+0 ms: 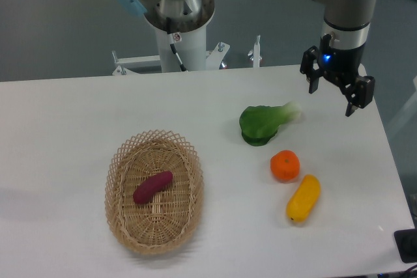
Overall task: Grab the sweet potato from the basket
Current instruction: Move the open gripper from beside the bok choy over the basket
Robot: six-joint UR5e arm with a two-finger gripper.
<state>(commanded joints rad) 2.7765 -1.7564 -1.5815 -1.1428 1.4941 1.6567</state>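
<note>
Much of the arm is cut off by the top edge, so only its lower links and wrist show, and a dark object point(406, 245) at the lower right corner runs out of view and cannot be made out. One sweet potato point(153, 187) lies on the floor of the basket point(124, 154), slanted, its upper end toward the right wall, nothing covering it. It sits well apart from the gripper point(333, 94), which hangs over the far right corner of the table point(65, 128) — the whole width of the greens and fruit lies between them. Both fingers point(313, 79) are spread wide, pointing down, with nothing between them and touching nothing. Near the gripper, a green leafy vegetable point(264, 124) lies on the table; below it are a round orange point(285, 165) and, just beside that, a yellow oblong fruit point(303, 198) — all outside the basket.
</note>
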